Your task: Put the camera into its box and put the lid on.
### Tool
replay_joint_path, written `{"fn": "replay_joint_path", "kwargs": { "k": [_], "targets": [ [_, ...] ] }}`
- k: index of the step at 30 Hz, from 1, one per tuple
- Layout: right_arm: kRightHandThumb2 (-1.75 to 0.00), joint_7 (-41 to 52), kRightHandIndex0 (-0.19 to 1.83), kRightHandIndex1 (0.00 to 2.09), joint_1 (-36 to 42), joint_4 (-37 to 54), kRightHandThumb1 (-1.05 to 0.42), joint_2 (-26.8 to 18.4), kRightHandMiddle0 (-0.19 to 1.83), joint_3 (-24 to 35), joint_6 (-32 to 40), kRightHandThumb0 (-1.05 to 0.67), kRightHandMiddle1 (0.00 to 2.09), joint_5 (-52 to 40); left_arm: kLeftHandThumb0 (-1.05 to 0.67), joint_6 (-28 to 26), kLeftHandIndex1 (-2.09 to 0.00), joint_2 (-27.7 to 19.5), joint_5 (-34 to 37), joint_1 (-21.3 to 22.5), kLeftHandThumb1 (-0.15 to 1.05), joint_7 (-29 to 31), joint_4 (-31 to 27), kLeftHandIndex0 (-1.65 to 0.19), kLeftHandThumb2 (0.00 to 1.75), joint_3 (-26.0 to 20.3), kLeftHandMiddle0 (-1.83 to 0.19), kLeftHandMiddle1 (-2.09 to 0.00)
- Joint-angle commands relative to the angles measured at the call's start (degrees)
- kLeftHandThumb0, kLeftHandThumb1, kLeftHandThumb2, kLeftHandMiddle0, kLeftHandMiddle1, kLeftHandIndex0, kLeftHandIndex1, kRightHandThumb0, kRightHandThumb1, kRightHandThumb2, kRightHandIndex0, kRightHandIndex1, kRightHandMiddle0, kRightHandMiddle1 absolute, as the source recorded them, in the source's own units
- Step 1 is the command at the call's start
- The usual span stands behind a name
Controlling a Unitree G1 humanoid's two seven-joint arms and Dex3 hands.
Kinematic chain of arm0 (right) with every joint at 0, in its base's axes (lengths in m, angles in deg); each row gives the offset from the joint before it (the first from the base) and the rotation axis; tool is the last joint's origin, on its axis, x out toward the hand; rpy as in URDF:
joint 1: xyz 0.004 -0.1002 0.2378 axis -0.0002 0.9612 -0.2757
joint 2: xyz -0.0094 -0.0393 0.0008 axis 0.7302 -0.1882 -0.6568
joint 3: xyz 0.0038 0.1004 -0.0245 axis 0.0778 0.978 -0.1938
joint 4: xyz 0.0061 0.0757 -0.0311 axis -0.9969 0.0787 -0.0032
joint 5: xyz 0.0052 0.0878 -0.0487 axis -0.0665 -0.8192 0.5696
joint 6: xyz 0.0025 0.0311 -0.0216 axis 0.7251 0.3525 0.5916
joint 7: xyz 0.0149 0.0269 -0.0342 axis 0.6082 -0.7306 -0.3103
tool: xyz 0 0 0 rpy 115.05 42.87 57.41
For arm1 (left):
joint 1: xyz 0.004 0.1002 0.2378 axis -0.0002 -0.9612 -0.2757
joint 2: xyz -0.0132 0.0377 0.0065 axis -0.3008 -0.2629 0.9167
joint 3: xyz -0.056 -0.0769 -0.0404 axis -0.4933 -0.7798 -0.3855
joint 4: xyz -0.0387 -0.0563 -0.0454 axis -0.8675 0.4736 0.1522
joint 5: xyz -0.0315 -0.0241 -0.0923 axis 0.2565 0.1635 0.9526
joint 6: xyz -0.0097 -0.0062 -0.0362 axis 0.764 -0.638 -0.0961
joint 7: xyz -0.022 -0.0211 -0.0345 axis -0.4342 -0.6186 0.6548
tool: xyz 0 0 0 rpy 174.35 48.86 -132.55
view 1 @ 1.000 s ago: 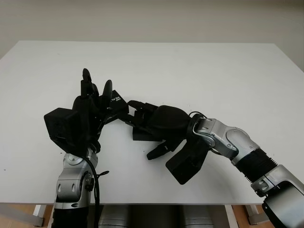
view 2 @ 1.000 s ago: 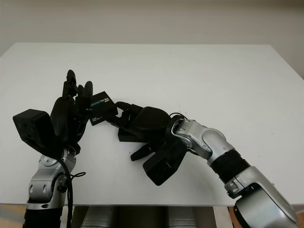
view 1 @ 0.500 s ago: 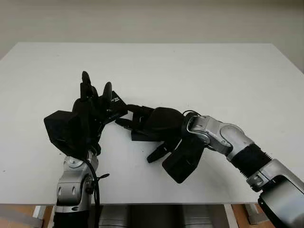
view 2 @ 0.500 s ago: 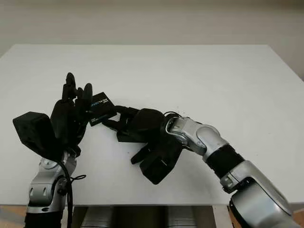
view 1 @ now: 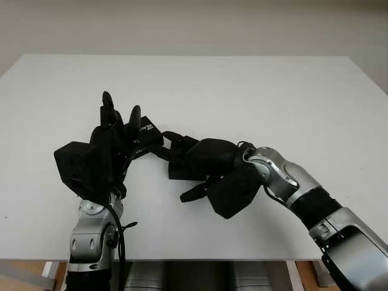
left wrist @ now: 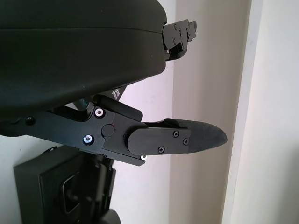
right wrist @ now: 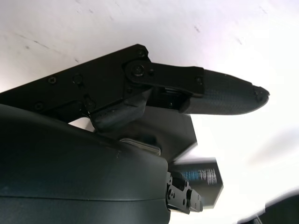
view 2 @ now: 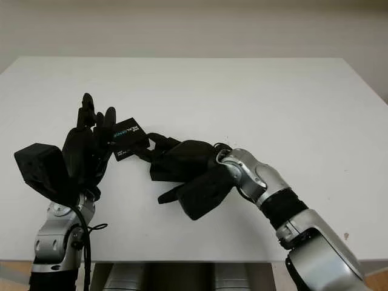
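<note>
The left hand (view 1: 118, 136) stands upright at the left of the white table (view 1: 254, 91), its fingers (view 1: 108, 109) pointing up and spread open beside a small black printed box lid (view 2: 125, 136), which lies on the table. The right hand (view 1: 194, 159) lies just beside it, over a flat black box (view 1: 179, 173) on the table; whether it grips the box cannot be told.

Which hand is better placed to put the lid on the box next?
Left, probably: the left hand is open and empty near the printed lid, which lies beside the black box, while the right hand sits over that box.
</note>
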Motion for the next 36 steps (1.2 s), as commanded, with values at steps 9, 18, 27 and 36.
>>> {"fn": "replay_joint_path", "kwargs": {
  "k": [9,18,27,36],
  "targets": [
    [-0.64,5.66,-0.18,0.03,4.23,21.48,-1.05,-6.83,-0.16,14.75,12.68,-0.85,0.03,-14.83,-0.66,1.26,0.00,-2.81,1.89,0.30,1.05,2.51,-2.25,0.19,0.42,-2.38,0.19,-0.02],
    [-0.61,3.72,-0.16,0.03,3.78,21.79,-1.05,-7.28,-0.14,23.25,24.30,-0.87,0.06,-22.22,-0.73,1.52,-0.06,-14.45,-10.92,0.94,1.05,2.90,0.13,0.10,0.39,-0.71,0.08,-0.08],
    [-0.64,-1.49,-0.17,0.03,3.02,16.36,-1.05,-7.21,-0.17,28.11,30.56,-0.84,0.04,-25.20,-0.67,5.36,-0.05,-27.79,-18.57,4.22,1.05,12.17,7.95,0.12,0.16,1.30,0.10,-0.06],
    [-0.68,-1.46,-0.19,0.01,2.59,12.52,-1.05,-7.73,-0.19,32.75,28.90,-0.76,0.01,-30.88,-0.51,13.52,-0.19,-32.67,-28.36,13.93,0.99,9.63,21.91,-0.31,0.05,6.88,-0.54,-0.14]
  ]
}}
